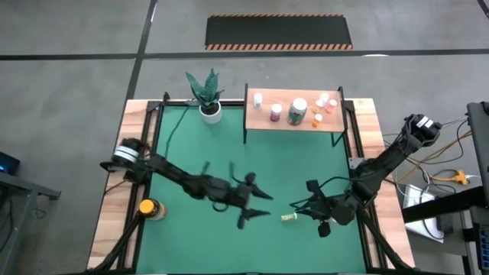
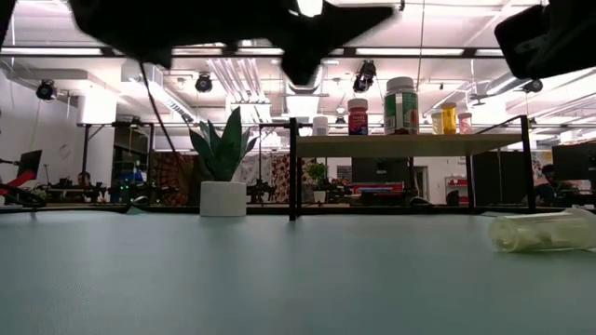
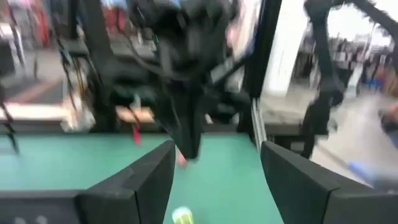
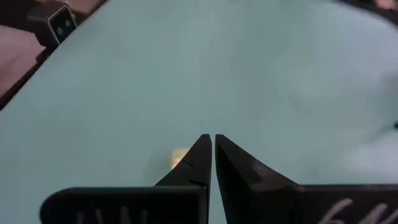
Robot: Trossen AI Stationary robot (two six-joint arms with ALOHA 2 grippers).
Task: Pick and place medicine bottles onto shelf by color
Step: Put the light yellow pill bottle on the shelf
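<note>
A small greenish-clear medicine bottle [image 1: 289, 218] lies on its side on the green mat, right of centre near the front; it also shows in the low view [image 2: 540, 233]. My left gripper [image 1: 263, 205] hovers open just left of it, pointing level toward the table's right, with the bottle [image 3: 182, 216] ahead of its fingers. My right gripper [image 1: 299, 205] is shut, slanting down over the mat beside the bottle [image 4: 179, 158], touching nothing. Several bottles stand on the wooden shelf [image 1: 294, 126] at the far right.
A potted plant [image 1: 208, 99] stands at the far edge, left of the shelf. An amber bottle with a yellow cap [image 1: 149, 208] stands on the green mat at its left edge. The two grippers face each other closely above the mat's front middle.
</note>
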